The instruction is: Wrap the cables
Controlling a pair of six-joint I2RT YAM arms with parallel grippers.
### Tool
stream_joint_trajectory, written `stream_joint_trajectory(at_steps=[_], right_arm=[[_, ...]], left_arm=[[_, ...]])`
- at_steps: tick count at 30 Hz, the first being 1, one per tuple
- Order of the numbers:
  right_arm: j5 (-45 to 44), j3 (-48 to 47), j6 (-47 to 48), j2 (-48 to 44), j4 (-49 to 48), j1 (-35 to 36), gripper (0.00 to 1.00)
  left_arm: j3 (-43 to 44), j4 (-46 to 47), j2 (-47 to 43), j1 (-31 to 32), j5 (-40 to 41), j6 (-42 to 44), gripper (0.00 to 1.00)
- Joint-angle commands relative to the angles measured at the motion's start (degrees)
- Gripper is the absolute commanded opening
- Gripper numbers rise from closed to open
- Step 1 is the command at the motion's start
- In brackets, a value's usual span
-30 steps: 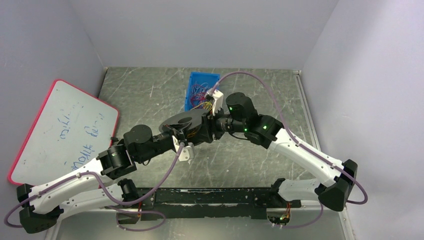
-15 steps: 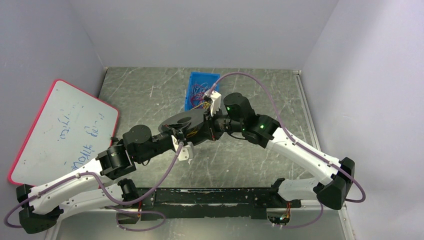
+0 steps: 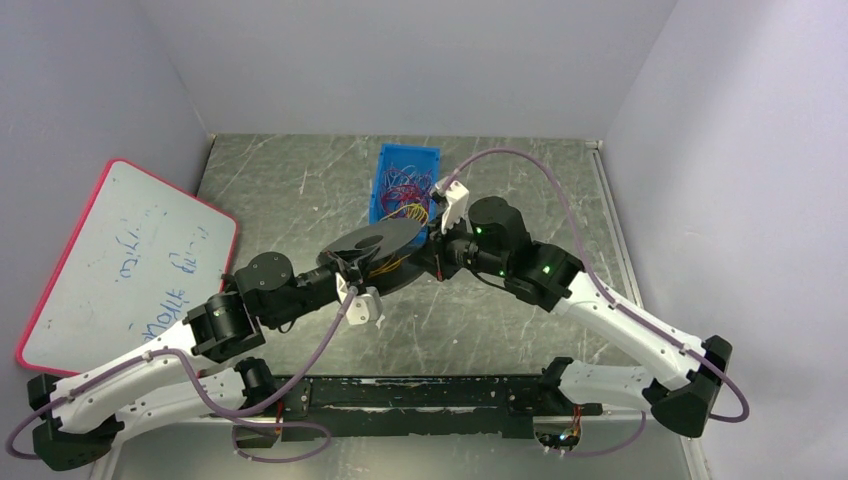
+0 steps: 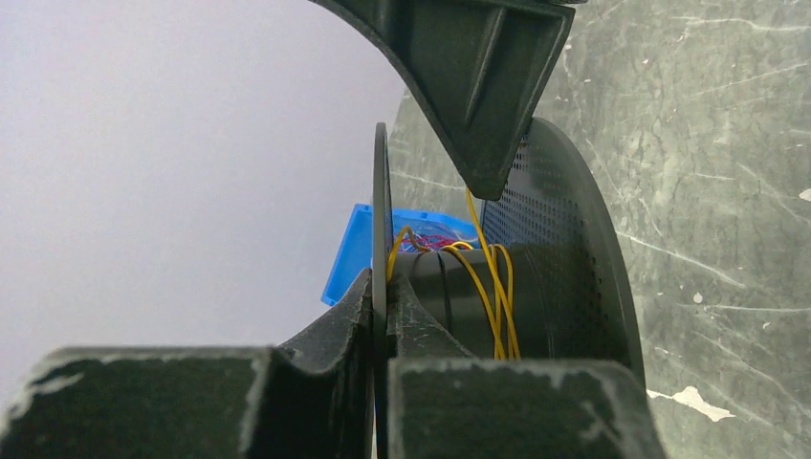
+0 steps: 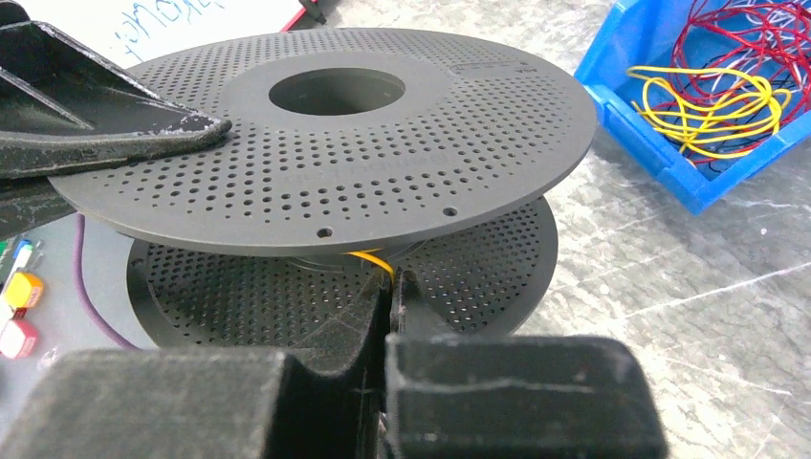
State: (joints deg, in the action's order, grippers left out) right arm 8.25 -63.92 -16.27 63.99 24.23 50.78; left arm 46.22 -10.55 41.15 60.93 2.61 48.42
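A black perforated spool (image 3: pixel 375 248) hangs above the table, tilted. My left gripper (image 4: pixel 381 287) is shut on the thin edge of one spool flange (image 4: pixel 380 206). A few turns of yellow cable (image 4: pixel 495 292) lie around the hub. My right gripper (image 5: pixel 394 287) is shut on a yellow cable (image 5: pixel 375 258) between the two flanges, close to the hub. In the top view it (image 3: pixel 432 256) sits at the spool's right side and the left gripper (image 3: pixel 347 276) at its near-left. More cables (image 5: pixel 708 105), yellow, red and purple, lie loose in a blue bin (image 3: pixel 383 176).
A red-framed whiteboard (image 3: pixel 125 260) leans at the left wall. The blue bin (image 5: pixel 660 158) stands just behind the spool at mid-back. Small coloured markers (image 5: pixel 19 292) lie at the left of the right wrist view. Lilac hoses loop over both arms.
My right gripper has shut on the yellow cable at the hub, and its wrist has moved to the right. The left arm and spool have shifted slightly.
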Motion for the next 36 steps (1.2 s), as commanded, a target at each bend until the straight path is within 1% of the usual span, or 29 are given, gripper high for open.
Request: stream_joint_trajectory(at_steps=[1,9,14,19,23,27,36], right_arm=[[-8.64,2.32,0.76,-2.95,-1.43,-0.41,0.00],[-17.25,6.15,-0.07,-5.53,-4.39,-0.67,0.00],[-19.93,11.28,-1.66,-7.52,-7.96,-0.93,0.00],[-19.23,15.76,-2.26,-9.37,-12.28,-1.29,0.00],[-16.54,19.35,-2.33,-10.62,-16.00,-1.47,0.00],[-13.09,22.64,-2.39,-11.24,-19.42,-1.47,0.00],[-9.18,27.23,-4.45,-11.17,-21.75,-1.78,0.00]], left_arm=[[2.19,1.43,-1.82,0.39,-2.83,-0.17,0.07],[2.69,0.62,-2.83,0.33,-5.22,-0.89,0.07],[2.90,0.53,-4.86,0.34,-9.06,-1.91,0.07],[3.31,0.88,-6.93,0.33,-13.25,-3.42,0.07],[3.28,2.21,-7.81,0.33,-16.47,-4.41,0.07],[2.51,4.51,-7.88,0.33,-17.24,-4.33,0.07],[2.87,8.86,-6.38,0.33,-22.01,-5.93,0.07]])
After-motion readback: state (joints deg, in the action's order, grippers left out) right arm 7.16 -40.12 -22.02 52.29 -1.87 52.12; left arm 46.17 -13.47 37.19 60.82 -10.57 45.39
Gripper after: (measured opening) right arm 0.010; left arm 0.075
